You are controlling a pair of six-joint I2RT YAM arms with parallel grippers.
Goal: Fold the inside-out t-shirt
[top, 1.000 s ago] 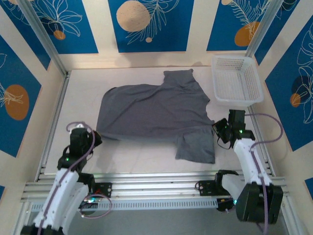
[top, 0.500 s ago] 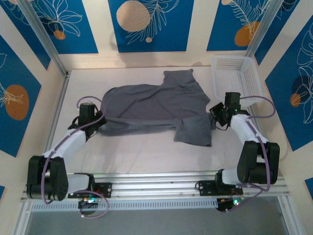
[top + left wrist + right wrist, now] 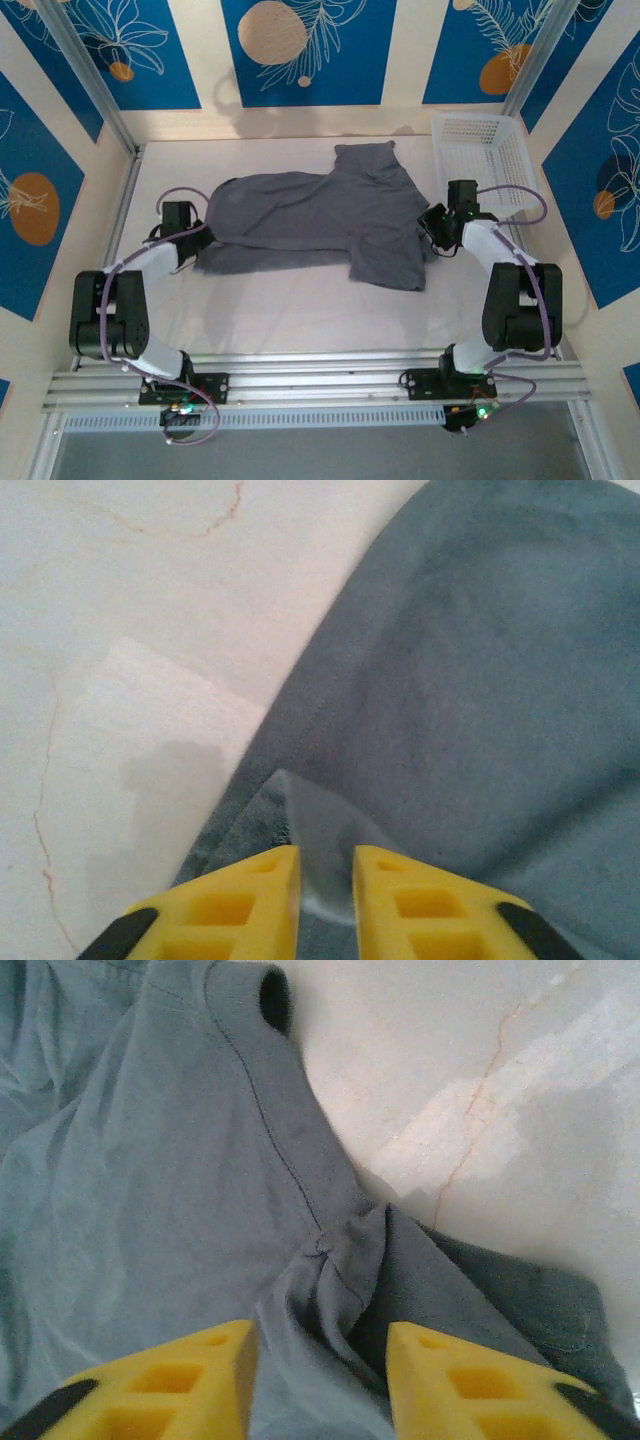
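Table (image 3: 280,300), top view. Taking the white basket (image 3: 485,165) in the far right corner as marker.

Finding the inside-out t-shirt (image 3: 310,225) partly folded over on the table just left of the basket, its nearest edge close to the basket's near left corner, not touching it. Plain slate grey, one sleeve reaching as far back as the basket, a loose flap lying nearer than the rest.

Placing the right gripper (image 3: 432,226) just nearer than the basket, at the shirt's edge on the basket side. From the right wrist (image 3: 320,1335): jaws standing wide, a bunched ridge of cloth and seam between the yellow fingers (image 3: 180,1380), not pressed.

Placing the left gripper (image 3: 200,247) well left of the basket, at the shirt's opposite edge. From the left wrist (image 3: 325,858): jaws narrowly apart, a pale fold of cloth rising into the gap. Loose, not pinched.
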